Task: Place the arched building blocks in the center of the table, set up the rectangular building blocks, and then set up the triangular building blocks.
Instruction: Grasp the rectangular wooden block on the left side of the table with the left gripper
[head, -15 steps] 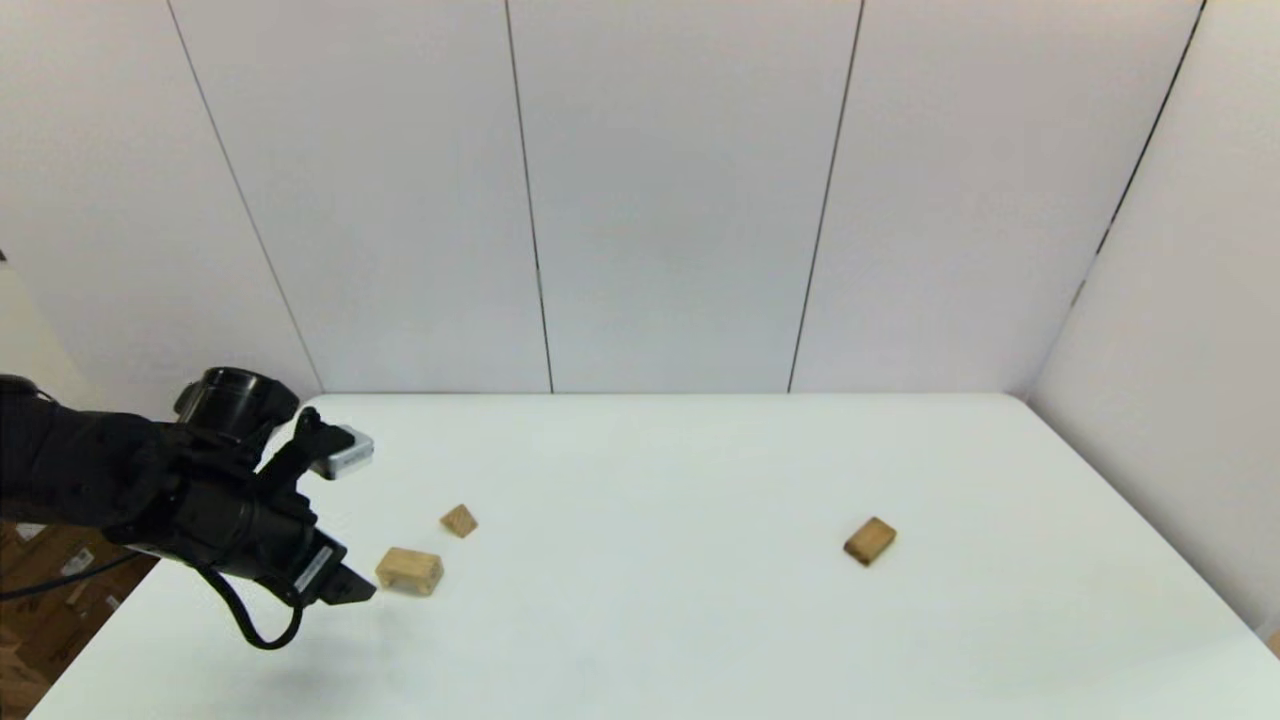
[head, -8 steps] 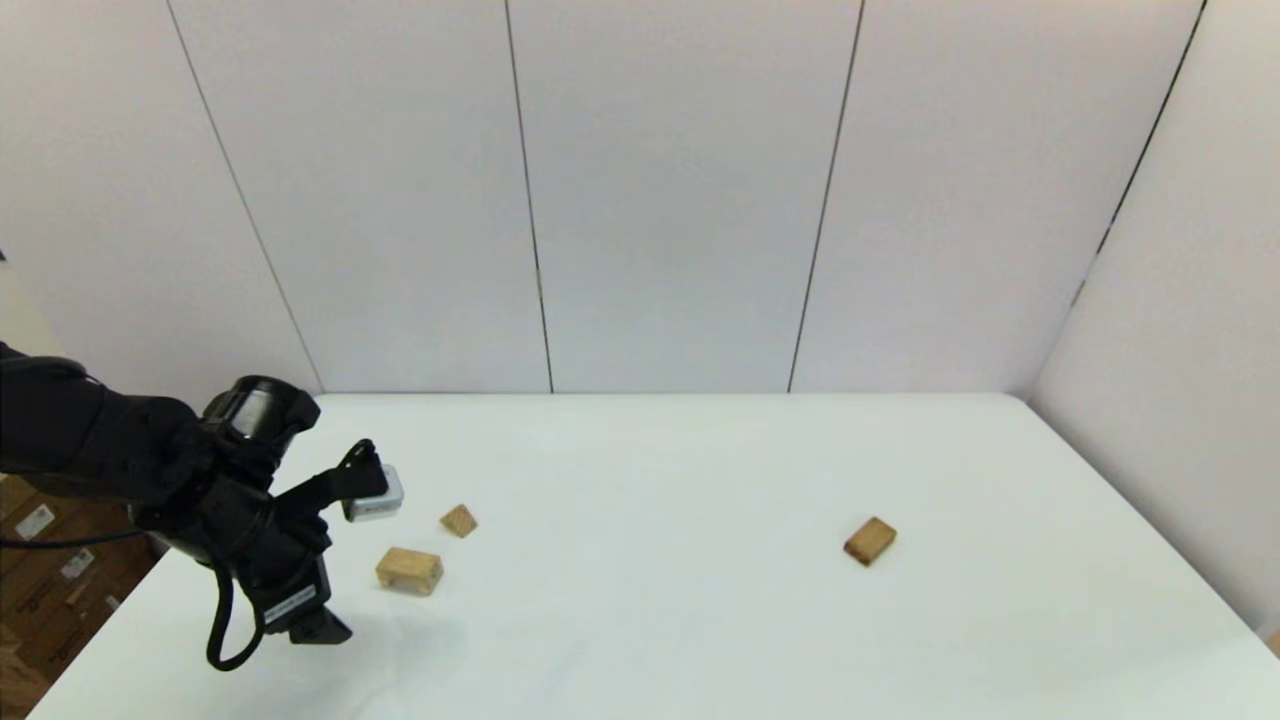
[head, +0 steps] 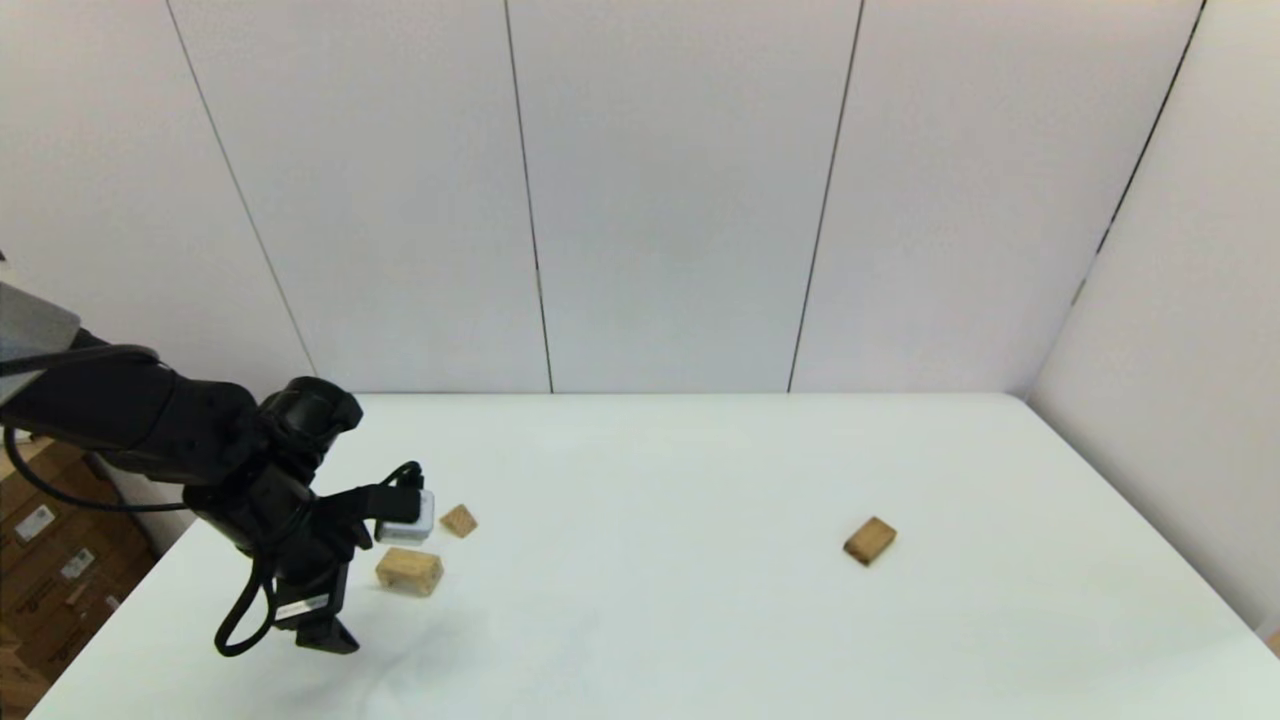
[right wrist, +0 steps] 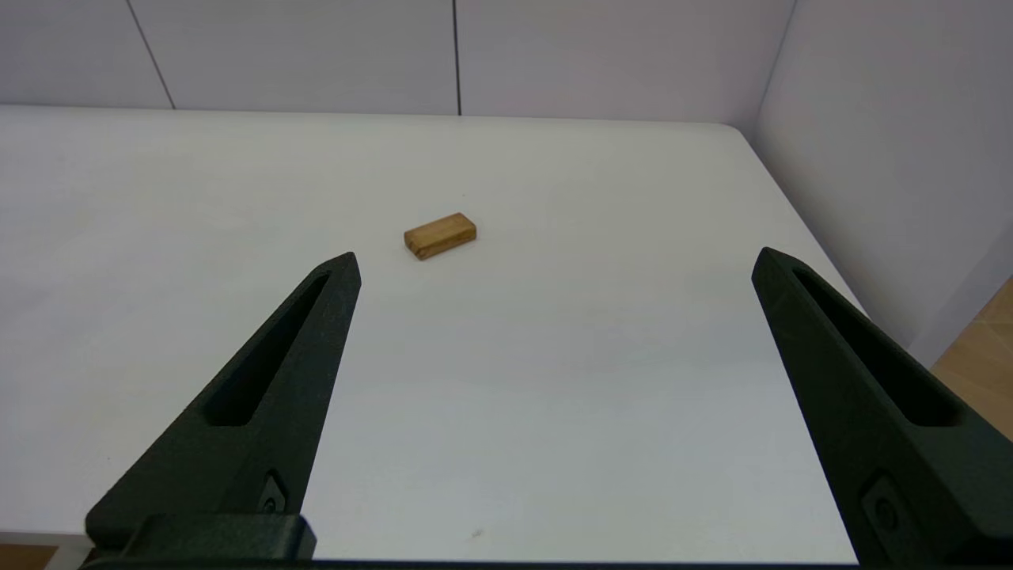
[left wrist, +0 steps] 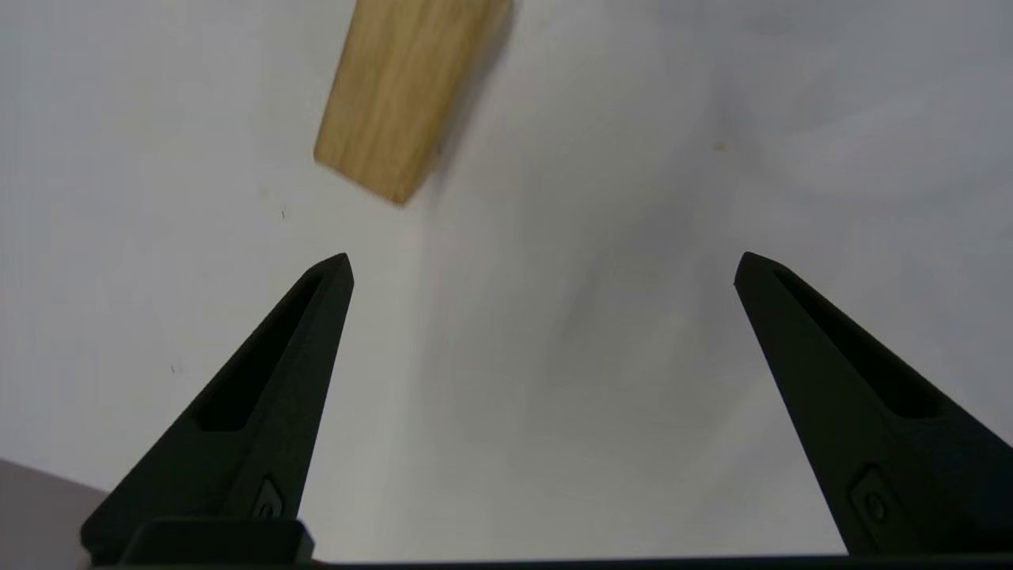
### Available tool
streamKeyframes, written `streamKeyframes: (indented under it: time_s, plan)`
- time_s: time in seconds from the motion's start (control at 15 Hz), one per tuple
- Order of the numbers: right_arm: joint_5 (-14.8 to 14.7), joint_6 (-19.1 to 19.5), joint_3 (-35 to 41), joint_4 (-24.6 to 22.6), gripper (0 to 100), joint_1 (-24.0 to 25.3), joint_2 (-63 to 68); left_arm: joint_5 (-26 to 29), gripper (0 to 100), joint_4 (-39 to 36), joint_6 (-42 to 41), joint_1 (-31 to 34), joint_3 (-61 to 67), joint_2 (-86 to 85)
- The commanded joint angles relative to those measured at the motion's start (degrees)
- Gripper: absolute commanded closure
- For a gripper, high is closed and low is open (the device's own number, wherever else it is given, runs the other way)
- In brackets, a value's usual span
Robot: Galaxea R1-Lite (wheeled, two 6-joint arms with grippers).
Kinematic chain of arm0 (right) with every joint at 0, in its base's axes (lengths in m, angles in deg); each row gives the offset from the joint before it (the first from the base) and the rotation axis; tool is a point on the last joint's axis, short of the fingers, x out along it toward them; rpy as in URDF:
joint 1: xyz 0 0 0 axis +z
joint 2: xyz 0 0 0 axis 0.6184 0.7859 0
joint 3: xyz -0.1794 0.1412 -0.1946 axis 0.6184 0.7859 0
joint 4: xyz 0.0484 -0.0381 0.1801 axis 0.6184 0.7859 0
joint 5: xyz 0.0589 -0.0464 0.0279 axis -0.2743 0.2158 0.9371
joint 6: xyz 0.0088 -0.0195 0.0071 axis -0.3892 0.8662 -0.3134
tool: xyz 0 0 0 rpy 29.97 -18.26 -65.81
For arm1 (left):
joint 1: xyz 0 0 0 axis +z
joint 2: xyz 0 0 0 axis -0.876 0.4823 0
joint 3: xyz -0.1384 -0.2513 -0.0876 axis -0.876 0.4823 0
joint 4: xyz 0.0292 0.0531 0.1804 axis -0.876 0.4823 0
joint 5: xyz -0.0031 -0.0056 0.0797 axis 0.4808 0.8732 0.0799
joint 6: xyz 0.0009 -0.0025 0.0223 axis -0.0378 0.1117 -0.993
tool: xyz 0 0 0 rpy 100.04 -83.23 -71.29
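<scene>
My left gripper (left wrist: 542, 265), jaws spread, hovers at 7 o'clock of the arch block (head: 409, 571), which lies at the table's (head: 700, 620) left. I should centre the fingers over it before descending. Right gripper (right wrist: 554, 265) spread, parked.

Left hand (head: 325, 635) low beside arched block (head: 409, 571); triangular block (head: 459, 521) near; rectangular block (head: 869, 540) far right.

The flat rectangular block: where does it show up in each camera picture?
Head view: rectangular block lies right of centre on the table.
Left wrist view: not in it.
Right wrist view: ahead, between the open fingers.
Shared landmark: the table's far right rounded corner.
</scene>
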Motion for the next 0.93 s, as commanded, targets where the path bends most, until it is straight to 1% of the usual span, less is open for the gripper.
streamKeyframes:
  time_s: [0.07, 0.33, 0.47, 0.67, 0.8, 0.93]
  plan:
    - [0.07, 0.03, 0.00, 0.02, 0, 0.01, -0.02, 0.28, 0, 0.17, -0.41, -3.37, -3.60, 4.47]
    - [0.07, 0.03, 0.00, 0.02, 0, 0.01, -0.02, 1.34, 0, 0.79, -1.64, -5.66, -7.38, 6.49]
    - [0.07, 0.03, 0.00, 0.02, 0, 0.01, -0.02, 1.34, 0, 3.78, -2.87, -5.84, -9.40, 6.75]
    - [0.07, 0.03, 0.00, 0.02, 0, 0.01, -0.02, 1.25, 0, 7.29, -8.23, -5.48, -11.15, 6.75]
    - [0.07, 0.03, 0.09, 0.02, 0, 0.01, -0.02, 1.16, 0, 9.75, -13.59, -4.43, -12.38, 6.84]
    - [0.07, 0.03, 0.00, 0.02, 0, 0.01, -0.02, 1.07, 0, 11.86, -15.26, -4.08, -13.18, 7.37]
